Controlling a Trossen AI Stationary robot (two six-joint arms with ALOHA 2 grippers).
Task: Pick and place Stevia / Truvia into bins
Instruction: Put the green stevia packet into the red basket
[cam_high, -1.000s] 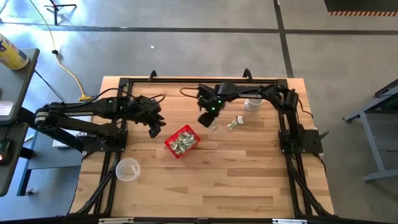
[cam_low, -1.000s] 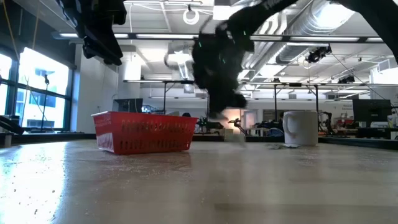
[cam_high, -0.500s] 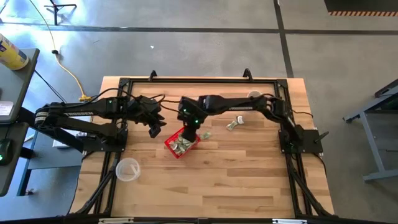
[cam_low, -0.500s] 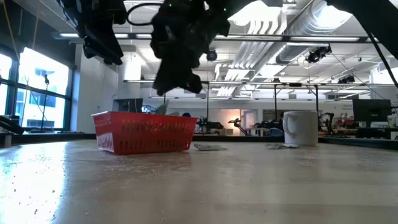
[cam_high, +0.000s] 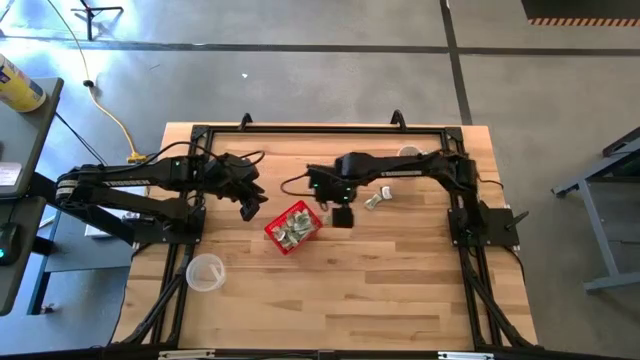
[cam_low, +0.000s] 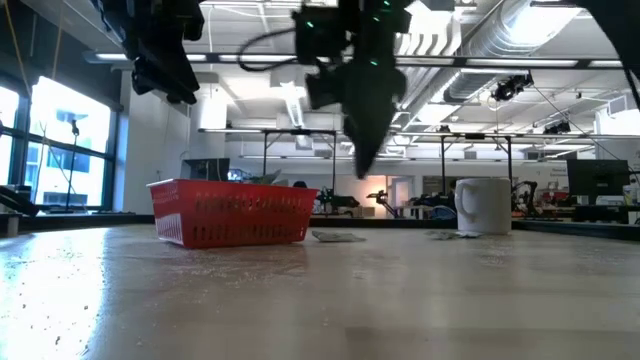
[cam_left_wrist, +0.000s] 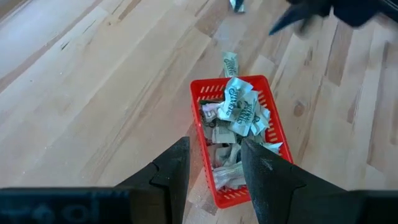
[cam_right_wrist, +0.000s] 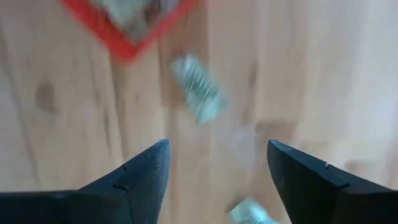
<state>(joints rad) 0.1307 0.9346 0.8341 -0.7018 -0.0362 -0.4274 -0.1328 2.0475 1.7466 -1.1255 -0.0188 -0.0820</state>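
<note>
The red basket (cam_high: 272, 232) stands mid-table with several pale green and white sachets (cam_left_wrist: 239, 112) piled in it. One loose sachet (cam_right_wrist: 199, 93) lies flat on the wood just beyond the basket's right corner. More sachets (cam_high: 375, 200) lie farther right. My right gripper (cam_right_wrist: 217, 149) hangs open above the table just right of the basket (cam_high: 342, 217), fingers pointing down, nothing between them. My left gripper (cam_left_wrist: 214, 142) waits open above the basket's left side (cam_high: 250, 207), also with nothing between its fingers.
A white mug (cam_low: 483, 205) stands at the far right of the table, largely under the right arm in the high view. A clear plastic cup (cam_high: 205, 272) sits near the left front. Bare wood fills the near half of the table.
My right gripper has swung from the sachets near the mug toward the table's left, over the basket, then come back a little toward the right and near edge. It now stands beside the basket's right corner.
</note>
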